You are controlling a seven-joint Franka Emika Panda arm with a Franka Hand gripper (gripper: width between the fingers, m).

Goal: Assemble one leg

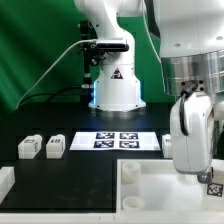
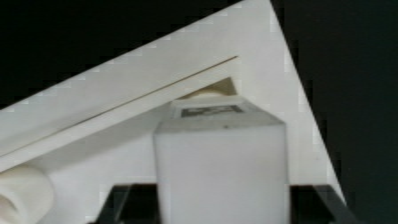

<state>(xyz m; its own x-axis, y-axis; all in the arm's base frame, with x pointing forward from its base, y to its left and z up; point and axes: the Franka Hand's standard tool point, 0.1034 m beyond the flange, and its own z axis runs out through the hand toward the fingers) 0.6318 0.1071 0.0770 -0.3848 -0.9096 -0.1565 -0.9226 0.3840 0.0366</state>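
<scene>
My gripper [image 1: 203, 176] is at the exterior view's right, over the large white tray-like piece [image 1: 150, 192]. It is shut on a leg [image 2: 222, 160], a white block held upright between the black fingers [image 2: 135, 205]. The leg's tag [image 1: 212, 186] shows below the hand. In the wrist view the gripper [image 2: 222, 203] holds the leg close above a corner of the tray-like piece [image 2: 125, 100]; I cannot tell if they touch. Two more legs [image 1: 28, 147] [image 1: 55, 147] lie on the black table at the exterior view's left.
The marker board [image 1: 118, 140] lies mid-table in front of the robot base [image 1: 116, 92]. Another white part [image 1: 5, 182] shows at the exterior view's lower left edge. A round white shape [image 2: 22, 192] sits at the wrist view's edge.
</scene>
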